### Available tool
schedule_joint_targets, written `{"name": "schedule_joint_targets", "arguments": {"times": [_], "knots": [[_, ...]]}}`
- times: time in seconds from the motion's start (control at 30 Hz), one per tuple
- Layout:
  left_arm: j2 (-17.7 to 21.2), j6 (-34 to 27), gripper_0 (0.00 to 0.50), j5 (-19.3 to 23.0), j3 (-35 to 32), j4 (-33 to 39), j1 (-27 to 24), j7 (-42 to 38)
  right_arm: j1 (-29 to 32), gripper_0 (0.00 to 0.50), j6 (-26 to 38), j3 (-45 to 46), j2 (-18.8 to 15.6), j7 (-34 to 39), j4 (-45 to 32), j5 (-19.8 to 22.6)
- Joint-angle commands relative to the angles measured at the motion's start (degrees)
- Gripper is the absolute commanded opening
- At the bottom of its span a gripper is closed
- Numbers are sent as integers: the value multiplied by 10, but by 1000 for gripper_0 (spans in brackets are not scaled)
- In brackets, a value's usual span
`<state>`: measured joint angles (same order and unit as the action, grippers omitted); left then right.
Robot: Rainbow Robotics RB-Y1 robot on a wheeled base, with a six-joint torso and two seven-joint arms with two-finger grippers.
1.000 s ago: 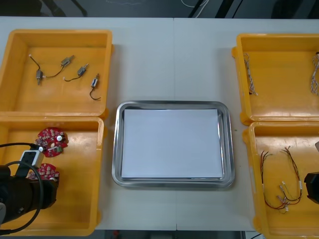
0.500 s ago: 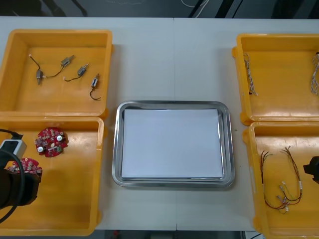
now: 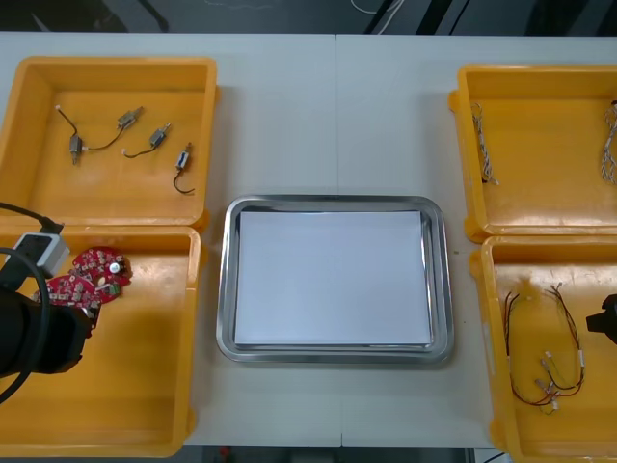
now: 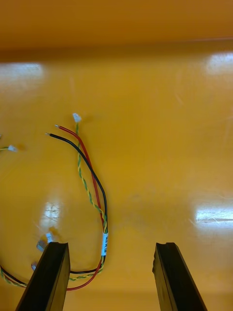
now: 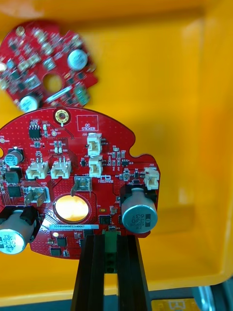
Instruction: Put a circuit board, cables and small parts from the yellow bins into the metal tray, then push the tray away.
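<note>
**Risks**
- Your left gripper [image 5: 106, 240] is over the near left bin [image 3: 145, 386]. Its fingers are pinched narrow on the edge of the held board [image 5: 77, 184], with a green connector between them.
- You have the board by one edge only, and most of it sits out past the fingertips. A fast swing would likely pivot it or let it slip.
- A second board [image 5: 46, 63] lies just beyond the held one. You cannot tell if they touch; if a part is snagged, lifting may drag it along.
- The bin wall stands between you and the metal tray [image 3: 442, 280]. Carry the board too low and its edge may clip the wall.
- Your right gripper [image 4: 110, 248] hangs over the near right bin [image 4: 170, 121]. Its fingers are spread wide with nothing in them, and the cable bundle [image 4: 92, 184] lies mostly to the left of them. The strands are thin and flat on the floor, so a closing pinch could miss them or catch just one.

**Materials**
- Boards: rigid red discs, notched at the rim and bumpy with silver cans and white sockets.
- Cables: limp red, black and twisted yellow-green wires.
- Near bins: glossy, slick plastic.
- Tray: shiny rounded rim, flat white inside, nothing in it yet.
- Far left bin [image 3: 58, 193]: small metal parts [image 3: 128, 118] with dark leads.
- Far right bin [image 3: 540, 193]: twisted cables [image 3: 485, 145], thin and kinked.
</note>
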<state>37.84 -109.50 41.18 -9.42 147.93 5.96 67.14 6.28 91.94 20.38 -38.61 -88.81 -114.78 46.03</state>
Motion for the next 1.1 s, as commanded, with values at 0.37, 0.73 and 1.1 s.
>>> {"name": "schedule_joint_targets", "arguments": {"times": [0.37, 0.73, 1.1], "knots": [[15, -5, 0, 6, 148, 21, -144, -134, 67, 500, -116, -21, -22, -5, -2, -2], [15, -5, 0, 6, 259, -8, -241, -216, 94, 500, -157, -40, 6, -4, -2, -22], [6, 0, 0, -65, 401, -82, -319, -257, 99, 500, -166, -52, 51, -3, -1, -53]]}}
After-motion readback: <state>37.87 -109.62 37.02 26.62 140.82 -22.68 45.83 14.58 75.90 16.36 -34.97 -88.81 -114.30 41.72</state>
